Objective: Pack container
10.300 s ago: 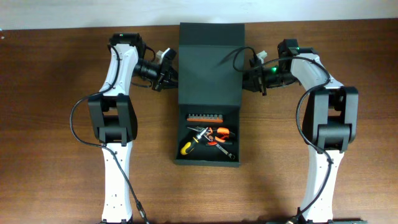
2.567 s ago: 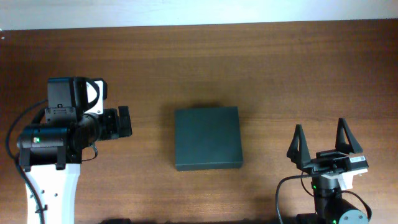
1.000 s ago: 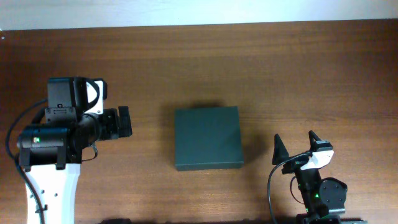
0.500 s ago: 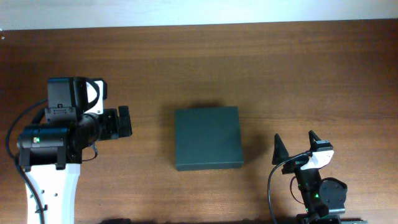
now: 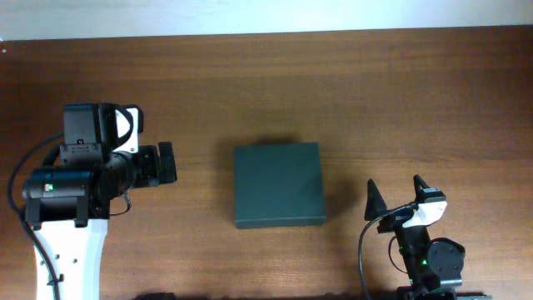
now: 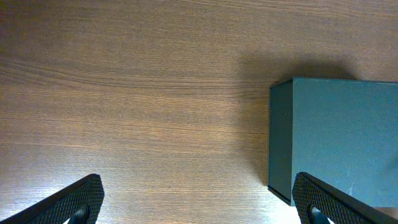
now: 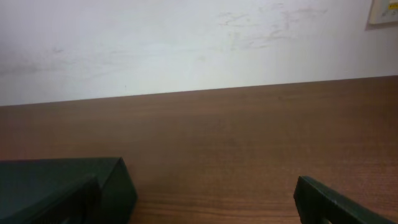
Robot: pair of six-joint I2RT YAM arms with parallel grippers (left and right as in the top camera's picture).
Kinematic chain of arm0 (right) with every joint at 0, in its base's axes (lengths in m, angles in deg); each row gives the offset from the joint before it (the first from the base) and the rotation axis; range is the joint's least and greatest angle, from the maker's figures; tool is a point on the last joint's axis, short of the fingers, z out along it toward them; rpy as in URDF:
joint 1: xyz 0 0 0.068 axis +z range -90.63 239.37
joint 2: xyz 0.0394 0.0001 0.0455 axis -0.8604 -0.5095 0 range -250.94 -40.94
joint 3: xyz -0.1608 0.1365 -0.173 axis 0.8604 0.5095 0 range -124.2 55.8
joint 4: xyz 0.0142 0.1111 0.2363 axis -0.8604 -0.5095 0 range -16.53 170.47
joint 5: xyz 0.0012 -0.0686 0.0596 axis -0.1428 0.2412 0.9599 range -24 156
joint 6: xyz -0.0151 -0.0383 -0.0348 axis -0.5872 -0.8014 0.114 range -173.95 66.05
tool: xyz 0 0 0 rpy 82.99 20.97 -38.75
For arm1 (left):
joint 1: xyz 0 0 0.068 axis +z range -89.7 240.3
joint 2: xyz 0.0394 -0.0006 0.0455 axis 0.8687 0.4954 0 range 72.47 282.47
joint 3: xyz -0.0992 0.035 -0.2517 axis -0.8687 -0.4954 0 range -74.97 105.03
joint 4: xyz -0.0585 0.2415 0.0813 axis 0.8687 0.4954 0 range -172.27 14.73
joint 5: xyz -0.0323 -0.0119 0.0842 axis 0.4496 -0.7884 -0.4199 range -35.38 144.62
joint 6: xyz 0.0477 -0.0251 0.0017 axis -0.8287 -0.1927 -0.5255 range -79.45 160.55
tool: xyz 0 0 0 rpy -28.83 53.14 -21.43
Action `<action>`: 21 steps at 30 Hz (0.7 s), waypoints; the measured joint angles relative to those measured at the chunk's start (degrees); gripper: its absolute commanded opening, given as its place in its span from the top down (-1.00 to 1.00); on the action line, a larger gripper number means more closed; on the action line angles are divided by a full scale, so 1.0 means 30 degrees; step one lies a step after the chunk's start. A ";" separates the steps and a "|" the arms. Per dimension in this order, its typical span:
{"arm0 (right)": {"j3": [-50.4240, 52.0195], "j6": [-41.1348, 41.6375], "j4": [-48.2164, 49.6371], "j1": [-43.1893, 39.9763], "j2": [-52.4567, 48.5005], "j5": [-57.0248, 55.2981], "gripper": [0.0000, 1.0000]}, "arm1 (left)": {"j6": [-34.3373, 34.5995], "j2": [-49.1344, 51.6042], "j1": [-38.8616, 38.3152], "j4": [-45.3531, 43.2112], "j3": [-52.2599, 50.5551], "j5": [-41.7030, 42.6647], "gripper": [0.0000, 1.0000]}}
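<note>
The container (image 5: 277,185), a dark greenish-black box, lies with its lid shut in the middle of the table. My left gripper (image 5: 166,162) hovers to its left, pointing mostly down at the table, open and empty. In the left wrist view the container (image 6: 342,137) fills the right side, and my open gripper (image 6: 199,208) has bare wood between its fingers (image 6: 78,200). My right gripper (image 5: 396,190) stands open near the front right, apart from the box. In the right wrist view the container (image 7: 62,183) sits low on the left, beside my open gripper (image 7: 199,214).
Brown wooden table (image 5: 400,92) all around the box. A white wall (image 7: 186,43) runs along its far edge. The left arm's body (image 5: 71,208) takes up the front left, and the right arm's base (image 5: 429,262) sits at the front right.
The lid, earlier open over hand tools with both grippers beside it, lies shut, and both arms have drawn back. The right gripper then shifted left. Nothing moved in the last second.
</note>
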 measured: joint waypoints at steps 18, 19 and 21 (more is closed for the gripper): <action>0.0000 0.0007 -0.0007 0.0000 0.0000 0.0000 -0.98 | -0.0073 -0.1013 0.0000 -1.1613 -0.4415 0.0692 -0.98; 0.0000 0.0007 0.0000 0.0000 0.0000 0.0000 -0.97 | -0.0080 -0.1443 0.0000 -1.3420 -0.5566 0.0882 -0.98; 0.0000 0.0007 -0.0015 0.0000 0.0000 0.0000 -0.98 | -0.0080 -0.2463 0.0000 -1.6604 -0.7919 0.1231 -0.98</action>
